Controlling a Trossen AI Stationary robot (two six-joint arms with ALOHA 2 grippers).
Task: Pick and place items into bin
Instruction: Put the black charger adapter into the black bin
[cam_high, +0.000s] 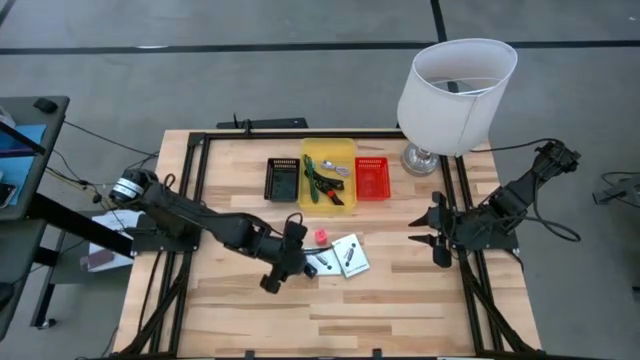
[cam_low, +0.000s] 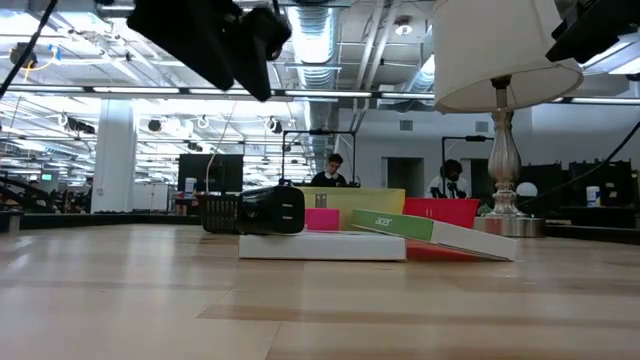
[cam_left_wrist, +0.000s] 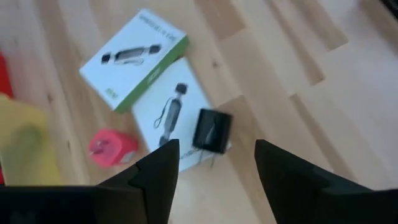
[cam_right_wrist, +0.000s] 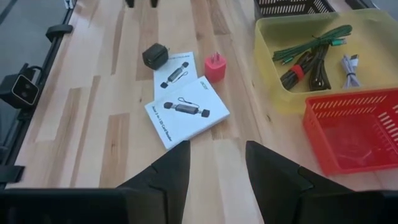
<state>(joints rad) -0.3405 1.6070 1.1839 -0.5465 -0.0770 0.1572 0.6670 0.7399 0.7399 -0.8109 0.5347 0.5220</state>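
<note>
two white boxes (cam_low: 330, 245), one reading "acer" on its green edge, lay nearest on the desk (cam_high: 400, 300), a black adapter (cam_left_wrist: 211, 131) on one and a pink-red cube (cam_right_wrist: 215, 66) beside them. behind them the yellow bin (cam_high: 347, 150) held green and red-black cables (cam_right_wrist: 309, 59) and a silver cable (cam_right_wrist: 349, 67); the red bin (cam_right_wrist: 354, 134) and black bin (cam_high: 282, 179) flanked it. the left gripper (cam_left_wrist: 211, 165) hovered over the adapter, jaws apart, empty. the right gripper (cam_right_wrist: 216, 163), right of the boxes, also stood apart, empty.

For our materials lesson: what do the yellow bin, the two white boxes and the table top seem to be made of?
Yellow bin: likely plastic; smooth, slightly see-through walls.
Two white boxes: probably printed cardboard, matte, with sharp folded edges and a green side.
Table top: wood, judging by its jointed planks and grain, with a light sheen.
</note>
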